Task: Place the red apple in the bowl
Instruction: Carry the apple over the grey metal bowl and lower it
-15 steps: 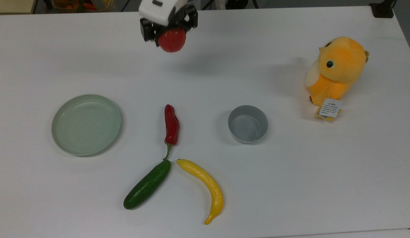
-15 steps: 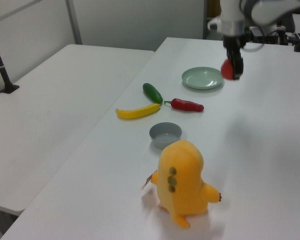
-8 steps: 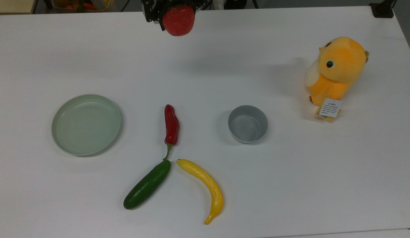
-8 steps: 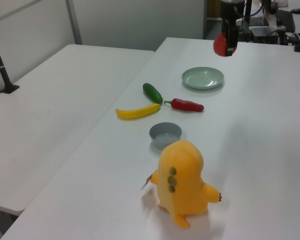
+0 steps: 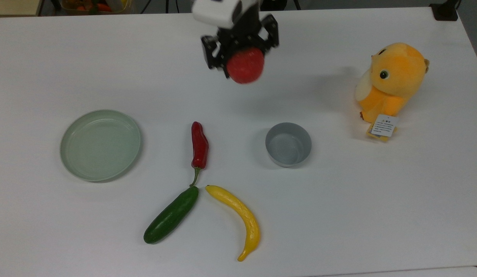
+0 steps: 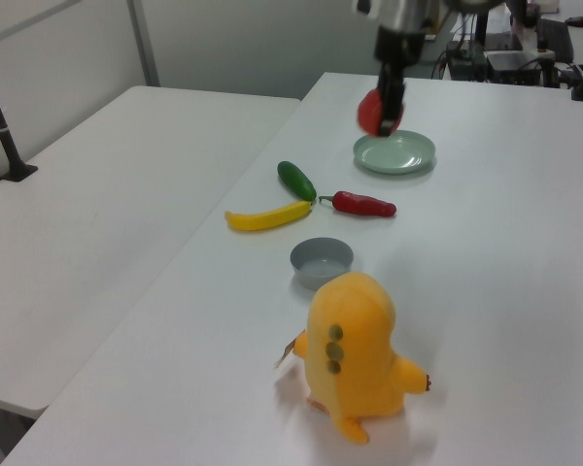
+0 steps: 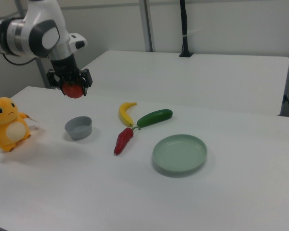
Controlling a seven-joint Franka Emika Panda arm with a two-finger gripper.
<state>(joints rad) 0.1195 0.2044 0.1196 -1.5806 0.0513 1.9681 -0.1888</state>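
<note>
The red apple point(image 5: 245, 66) hangs in the air, held by my gripper point(image 5: 242, 61), which is shut on it. In the left view the red apple point(image 6: 376, 112) is up above the table, and in the right view the red apple point(image 7: 73, 90) hangs under my gripper point(image 7: 71, 84). The grey bowl point(image 5: 288, 144) stands empty on the white table, lower and to the right of the apple in the top view. The bowl point(image 7: 79, 127) sits below and slightly right of the apple in the right view, and the bowl point(image 6: 322, 260) is at mid-table in the left view.
A pale green plate point(image 5: 100, 144) lies at the top view's left. A red chili pepper point(image 5: 199, 146), a green cucumber point(image 5: 171, 219) and a yellow banana point(image 5: 240, 218) lie near the middle front. An orange plush toy point(image 5: 392, 82) stands at the right.
My gripper has carried the apple from the top view's far edge toward the right and nearer to the bowl. Everything on the table has stayed where it was.
</note>
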